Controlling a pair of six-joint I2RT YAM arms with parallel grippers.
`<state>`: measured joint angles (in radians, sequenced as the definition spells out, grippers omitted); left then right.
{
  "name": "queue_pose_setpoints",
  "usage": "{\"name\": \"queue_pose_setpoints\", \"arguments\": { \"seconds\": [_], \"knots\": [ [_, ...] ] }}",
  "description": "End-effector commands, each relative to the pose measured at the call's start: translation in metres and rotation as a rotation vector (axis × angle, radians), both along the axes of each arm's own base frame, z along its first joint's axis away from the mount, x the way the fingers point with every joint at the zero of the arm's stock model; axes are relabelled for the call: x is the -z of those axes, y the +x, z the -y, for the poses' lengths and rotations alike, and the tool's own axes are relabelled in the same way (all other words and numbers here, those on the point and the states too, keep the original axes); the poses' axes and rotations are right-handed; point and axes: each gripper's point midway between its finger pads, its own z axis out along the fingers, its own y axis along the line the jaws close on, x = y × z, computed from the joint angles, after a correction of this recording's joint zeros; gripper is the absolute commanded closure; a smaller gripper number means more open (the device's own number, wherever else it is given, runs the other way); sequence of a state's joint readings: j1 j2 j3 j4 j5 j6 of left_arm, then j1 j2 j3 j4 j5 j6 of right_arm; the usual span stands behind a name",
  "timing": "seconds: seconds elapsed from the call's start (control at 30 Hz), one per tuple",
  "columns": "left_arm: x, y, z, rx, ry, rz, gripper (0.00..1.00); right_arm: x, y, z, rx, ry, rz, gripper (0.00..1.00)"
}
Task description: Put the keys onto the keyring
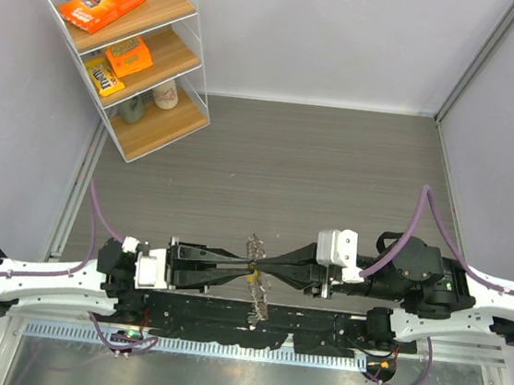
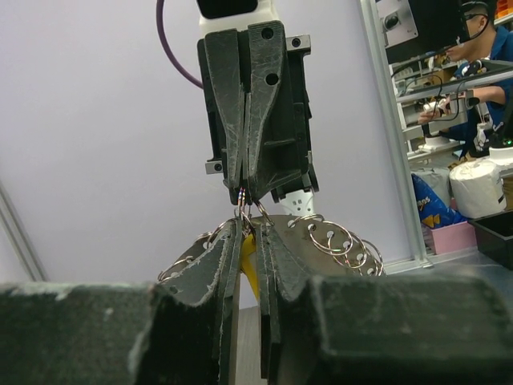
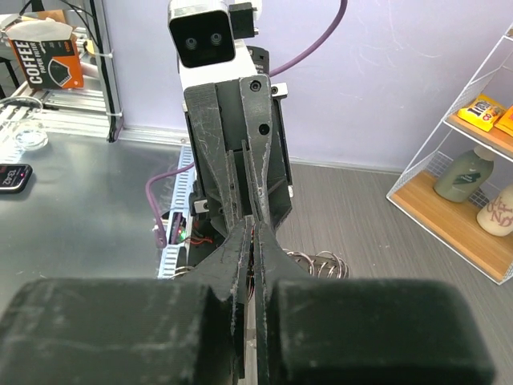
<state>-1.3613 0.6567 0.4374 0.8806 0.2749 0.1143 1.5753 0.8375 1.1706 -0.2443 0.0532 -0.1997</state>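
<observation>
My two grippers meet tip to tip high over the table's near middle. The left gripper (image 1: 247, 268) is shut on the brass-yellow key (image 2: 248, 258), which shows as a yellow sliver between its pads. The right gripper (image 1: 263, 269) is shut on the keyring (image 1: 256, 297), pinching a ring at its tip (image 2: 243, 192). The keyring's silvery rings hang to both sides of the tips (image 2: 346, 241) and show in the right wrist view (image 3: 321, 263). The silvery key with the dark head is not visible.
A wire shelf (image 1: 134, 48) with snack packets and bottles stands at the back left on the wood-grain table (image 1: 334, 164). A black rail (image 1: 224, 314) runs along the near edge under the grippers. Grey walls close in both sides.
</observation>
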Motion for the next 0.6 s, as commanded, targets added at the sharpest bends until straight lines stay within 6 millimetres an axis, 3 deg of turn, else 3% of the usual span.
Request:
{"name": "queue_pose_setpoints", "arguments": {
  "seconds": [0.0, 0.57],
  "knots": [
    [-0.008, 0.004, 0.000, -0.019, -0.009, -0.002, 0.83, -0.049, -0.015, 0.008, -0.079, 0.188, -0.010, 0.94],
    [-0.007, 0.004, 0.004, -0.016, -0.007, 0.000, 0.80, -0.058, 0.000, 0.011, 0.005, 0.409, -0.030, 0.95]
  ]
}}
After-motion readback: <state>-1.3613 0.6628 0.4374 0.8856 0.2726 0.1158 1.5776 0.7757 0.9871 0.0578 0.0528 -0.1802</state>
